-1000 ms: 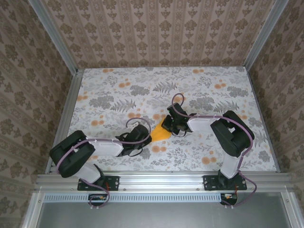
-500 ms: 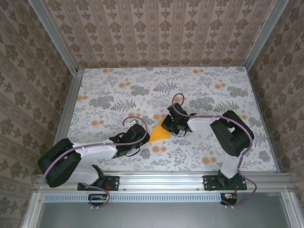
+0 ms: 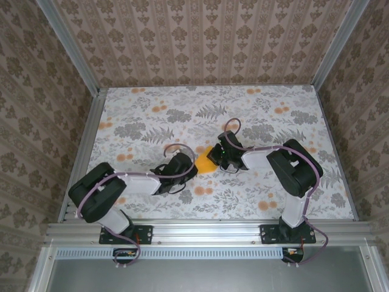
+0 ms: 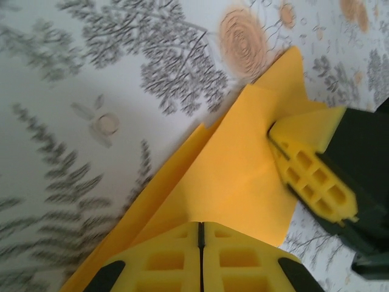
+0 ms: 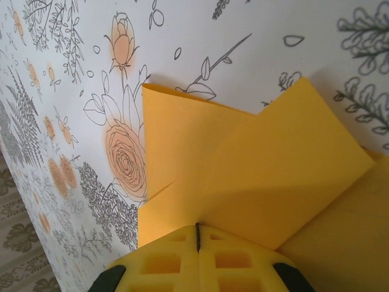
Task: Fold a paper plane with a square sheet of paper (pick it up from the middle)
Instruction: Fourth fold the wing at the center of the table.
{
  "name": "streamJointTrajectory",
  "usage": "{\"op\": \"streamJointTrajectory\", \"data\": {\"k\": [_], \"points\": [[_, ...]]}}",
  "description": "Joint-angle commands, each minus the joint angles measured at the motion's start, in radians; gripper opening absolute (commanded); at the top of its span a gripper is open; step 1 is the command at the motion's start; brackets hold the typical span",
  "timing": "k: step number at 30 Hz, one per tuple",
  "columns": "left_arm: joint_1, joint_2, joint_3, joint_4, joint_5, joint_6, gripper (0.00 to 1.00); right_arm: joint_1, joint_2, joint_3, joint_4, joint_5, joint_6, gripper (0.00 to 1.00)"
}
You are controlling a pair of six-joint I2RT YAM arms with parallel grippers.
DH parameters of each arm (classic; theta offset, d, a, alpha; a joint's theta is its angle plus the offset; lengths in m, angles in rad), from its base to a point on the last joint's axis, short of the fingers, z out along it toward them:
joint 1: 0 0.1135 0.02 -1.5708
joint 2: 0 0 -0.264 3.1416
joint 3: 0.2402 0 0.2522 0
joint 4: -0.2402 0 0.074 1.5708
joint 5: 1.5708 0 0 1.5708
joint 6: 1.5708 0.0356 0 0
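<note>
Floral-print cloth covers the bench [image 3: 273, 201], which is enclosed by patterned walls [image 3: 200, 42] and an aluminium frame [image 3: 206, 228].

1. Task item: the sheet of paper [image 3: 206, 163] lies near the bench centre, between my 2 tools. It is orange-yellow and partly folded, with overlapping layers and straight creases.
2. Left tool [image 3: 191, 166]: positioned at the 9 o'clock side of the sheet in the top view. In the left wrist view the left tool [image 4: 200, 234] has both pads pressed together with no gap, tips at the 6 o'clock edge of the sheet of paper [image 4: 231, 176]. I cannot tell whether a layer is pinched between them.
3. Right tool [image 3: 219, 159]: positioned at the 3 o'clock side of the sheet. In the right wrist view the right tool [image 5: 197, 234] is likewise fully closed, tips against the sheet of paper [image 5: 267, 176]. I cannot tell whether paper is pinched.
4. Cross-check: in the left wrist view, the right tool's fingers [image 4: 307, 176] lie on the sheet at 3 o'clock.
</note>
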Motion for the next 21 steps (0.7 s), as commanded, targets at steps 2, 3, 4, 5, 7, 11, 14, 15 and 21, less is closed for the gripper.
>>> {"op": "streamJointTrajectory", "data": {"k": [2, 3, 4, 5, 7, 11, 14, 15, 21], "points": [[0.016, 0.061, 0.037, 0.103, 0.0, -0.011, 0.06, -0.021, 0.037, -0.065, -0.127, 0.108, 0.031, 0.0], [0.019, 0.07, 0.04, 0.101, -0.005, -0.018, 0.06, -0.022, 0.034, -0.065, -0.13, 0.107, 0.031, 0.0], [0.02, 0.079, 0.043, 0.091, -0.009, -0.029, 0.06, -0.024, 0.031, -0.067, -0.128, 0.106, 0.03, 0.0], [0.021, 0.085, 0.043, 0.085, -0.01, -0.043, 0.05, -0.024, 0.029, -0.067, -0.131, 0.106, 0.031, 0.0], [0.02, 0.091, 0.029, 0.089, -0.017, -0.074, 0.05, -0.024, 0.025, -0.068, -0.134, 0.106, 0.029, 0.0], [0.014, 0.088, 0.003, 0.064, -0.046, -0.12, 0.05, -0.024, 0.027, -0.067, -0.139, 0.104, 0.026, 0.0], [0.01, 0.079, -0.014, 0.049, -0.071, -0.135, 0.05, -0.026, 0.027, -0.07, -0.138, 0.104, 0.025, 0.0], [0.01, 0.075, -0.021, 0.04, -0.078, -0.139, 0.05, -0.026, 0.027, -0.071, -0.139, 0.103, 0.027, 0.0], [0.009, 0.023, -0.066, -0.029, -0.12, -0.154, 0.05, -0.025, 0.031, -0.07, -0.142, 0.101, 0.021, 0.0]]}}
